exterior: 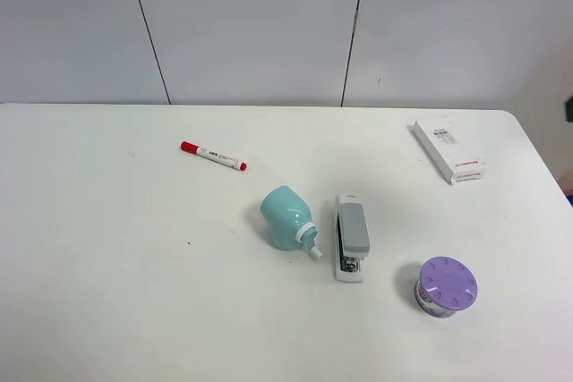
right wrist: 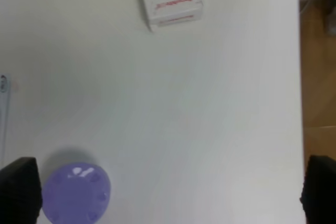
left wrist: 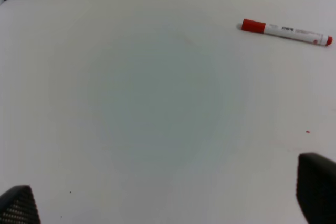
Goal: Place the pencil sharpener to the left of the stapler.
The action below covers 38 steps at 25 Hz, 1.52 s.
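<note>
Exterior high view: rounded teal plastic pencil sharpener lying just left of grey-topped white-based stapler on white counter. Both end effectors spread wide, empty. Risk: rolling off its curved side, knocking stapler.

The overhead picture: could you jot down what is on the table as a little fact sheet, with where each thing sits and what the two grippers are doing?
pencil sharpener: teal, lying on its side, just left of the stapler, apart from it
stapler: grey top, white base, near the table's middle
red marker: behind and to the left of the sharpener
white box: far right of the table
purple-lidded jar: upright, right of the stapler, nearer the front edge
left gripper: open, holding nothing
right gripper: open, holding nothing
</note>
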### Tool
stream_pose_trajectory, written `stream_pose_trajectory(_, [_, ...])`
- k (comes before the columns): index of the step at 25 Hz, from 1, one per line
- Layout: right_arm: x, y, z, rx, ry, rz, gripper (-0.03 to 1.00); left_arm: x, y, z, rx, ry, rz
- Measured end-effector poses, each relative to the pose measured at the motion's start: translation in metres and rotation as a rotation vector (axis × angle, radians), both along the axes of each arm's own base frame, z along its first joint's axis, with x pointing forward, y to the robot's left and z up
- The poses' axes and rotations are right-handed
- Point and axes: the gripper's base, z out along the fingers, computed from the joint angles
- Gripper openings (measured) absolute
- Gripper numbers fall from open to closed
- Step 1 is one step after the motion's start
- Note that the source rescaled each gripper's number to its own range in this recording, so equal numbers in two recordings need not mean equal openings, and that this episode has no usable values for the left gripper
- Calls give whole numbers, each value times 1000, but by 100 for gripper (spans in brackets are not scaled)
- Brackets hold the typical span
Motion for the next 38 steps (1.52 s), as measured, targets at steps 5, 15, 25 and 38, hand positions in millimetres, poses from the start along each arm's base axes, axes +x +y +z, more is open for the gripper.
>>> stream_pose_trajectory(5, [-62,1,-1,-70,-120,-2,100,0,0,0,0,0,0])
stream_pose_trajectory(15, [-146,12,-43,-98,-374,-5,100,0,0,0,0,0,0])
stream_pose_trajectory(25, [-162,19,-96,-62,-544,16,100,0,0,0,0,0,0])
stream_pose_trajectory(38, [-161,19,-114,-25,-475,-10,100,0,0,0,0,0,0])
